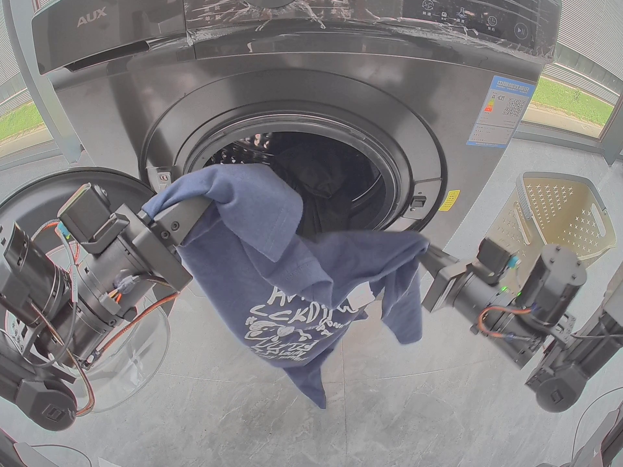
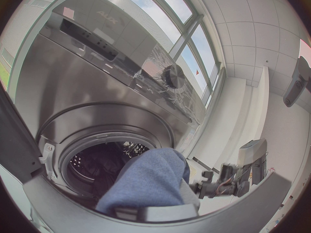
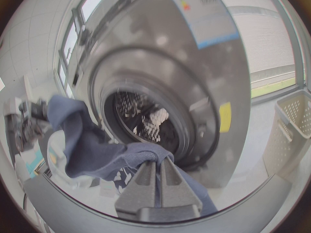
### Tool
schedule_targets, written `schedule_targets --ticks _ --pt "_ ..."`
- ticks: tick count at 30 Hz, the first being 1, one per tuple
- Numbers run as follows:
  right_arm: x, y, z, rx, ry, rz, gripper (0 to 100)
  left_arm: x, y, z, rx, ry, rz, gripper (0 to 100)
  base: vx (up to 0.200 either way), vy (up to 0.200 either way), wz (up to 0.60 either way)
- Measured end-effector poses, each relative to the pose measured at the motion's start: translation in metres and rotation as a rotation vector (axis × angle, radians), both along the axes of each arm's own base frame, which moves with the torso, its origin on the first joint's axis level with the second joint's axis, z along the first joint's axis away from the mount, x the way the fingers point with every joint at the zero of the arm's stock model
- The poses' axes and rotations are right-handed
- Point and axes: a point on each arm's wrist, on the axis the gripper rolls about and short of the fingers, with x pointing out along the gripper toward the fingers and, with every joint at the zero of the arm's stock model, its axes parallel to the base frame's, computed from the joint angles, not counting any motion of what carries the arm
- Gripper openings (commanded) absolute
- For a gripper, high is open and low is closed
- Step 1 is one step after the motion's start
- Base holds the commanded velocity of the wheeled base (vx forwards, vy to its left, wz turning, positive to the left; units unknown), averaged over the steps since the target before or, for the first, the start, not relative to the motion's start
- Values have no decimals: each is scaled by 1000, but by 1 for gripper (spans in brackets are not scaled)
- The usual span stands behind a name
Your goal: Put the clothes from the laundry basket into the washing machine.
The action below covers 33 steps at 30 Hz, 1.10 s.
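The floor (image 1: 214, 390) is laid with large grey tiles, veined like stone, with thin grout lines running across it and a soft sheen where daylight falls. The dark grey front-loading washing machine (image 1: 324, 79) stands directly on these tiles. To the robot's right of the machine, near its side but not touching it, a cream plastic laundry basket (image 1: 564, 212) with perforated walls stands upright on the same tiles, its open top facing up.
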Motion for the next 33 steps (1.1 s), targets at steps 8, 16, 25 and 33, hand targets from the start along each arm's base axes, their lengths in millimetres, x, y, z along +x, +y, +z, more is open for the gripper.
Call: schedule_targets --ticks 8,16,25,33 --pt "-7 -20 67 151 -208 -52 0 0 12 -13 27 48 45 0 0 0 0" --pt "-15 -29 101 222 -320 -64 0 2 22 -25 61 90 97 0 0 0 0" --pt "-19 -33 101 220 -321 -63 0 13 39 -23 47 85 185 0 0 0 0" --pt "-18 -36 98 212 -315 -72 0 12 42 -15 33 55 188 0 0 0 0"
